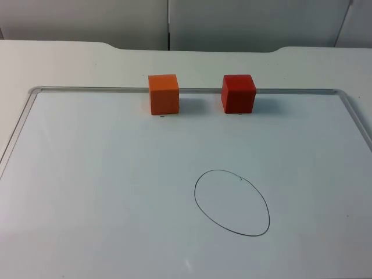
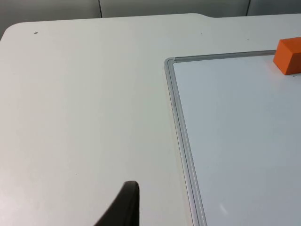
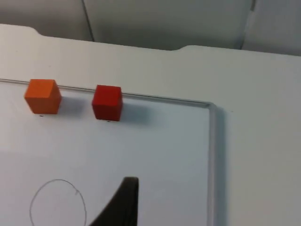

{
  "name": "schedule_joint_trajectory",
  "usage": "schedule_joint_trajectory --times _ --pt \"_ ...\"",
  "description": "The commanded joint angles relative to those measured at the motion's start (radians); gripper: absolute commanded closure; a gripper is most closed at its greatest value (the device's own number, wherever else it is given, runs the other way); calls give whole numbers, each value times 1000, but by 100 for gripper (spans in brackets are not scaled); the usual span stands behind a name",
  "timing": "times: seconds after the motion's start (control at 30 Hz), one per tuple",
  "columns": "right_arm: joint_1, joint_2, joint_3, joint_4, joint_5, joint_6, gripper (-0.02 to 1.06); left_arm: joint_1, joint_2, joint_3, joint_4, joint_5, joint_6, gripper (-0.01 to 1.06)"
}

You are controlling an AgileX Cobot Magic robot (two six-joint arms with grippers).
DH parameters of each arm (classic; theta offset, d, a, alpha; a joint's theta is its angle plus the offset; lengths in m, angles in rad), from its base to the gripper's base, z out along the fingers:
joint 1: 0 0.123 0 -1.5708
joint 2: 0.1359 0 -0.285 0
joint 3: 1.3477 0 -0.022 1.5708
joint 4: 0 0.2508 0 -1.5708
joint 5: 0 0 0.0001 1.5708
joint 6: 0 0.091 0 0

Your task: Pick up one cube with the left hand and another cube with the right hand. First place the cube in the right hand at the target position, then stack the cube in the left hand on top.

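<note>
Orange cube beside red cube, both untouched on whiteboard.

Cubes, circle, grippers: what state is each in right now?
orange cube: resting on the whiteboard by its far rim, untouched.
red cube: beside it, apart, not picked.
drawn circle: nothing placed inside.
left gripper: waiting over bare table.
right gripper: over the whiteboard, near the circle.
</note>
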Motion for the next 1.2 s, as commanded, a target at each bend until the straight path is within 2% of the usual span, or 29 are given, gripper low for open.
schedule_joint_trajectory --times 0.0,0.2,0.27,0.3,0.4,0.43,0.53,0.6,0.63,0.8,1.03,1.17 --pt "1 73 -54 54 -14 -35 0 4 -5 7 1 -7 0 6" --pt "19 326 -262 149 2 -78 0 4 -5 7 1 -7 0 6" --pt "58 412 -354 154 4 -78 0 4 -5 7 1 -7 0 6" --pt "58 412 -354 154 4 -78 0 4 -5 7 1 -7 0 6" --pt "163 565 -508 130 4 -74 0 4 -5 7 1 -7 0 6" --pt "163 565 -508 130 4 -74 0 4 -5 7 1 -7 0 6" --pt "259 695 -626 73 4 -10 0 4 -5 7 1 -7 0 6" --pt "311 765 -685 7 6 79 0 4 -5 7 1 -7 0 6" --pt "311 765 -685 7 6 79 0 4 -5 7 1 -7 0 6" --pt "412 930 -774 -202 9 297 0 4 -5 7 1 -7 0 6" --pt "428 1095 -783 -232 -12 418 2 4 -5 7 1 -7 0 6" --pt "428 1167 -783 -258 -25 436 2 4 -5 7 1 -7 0 6"
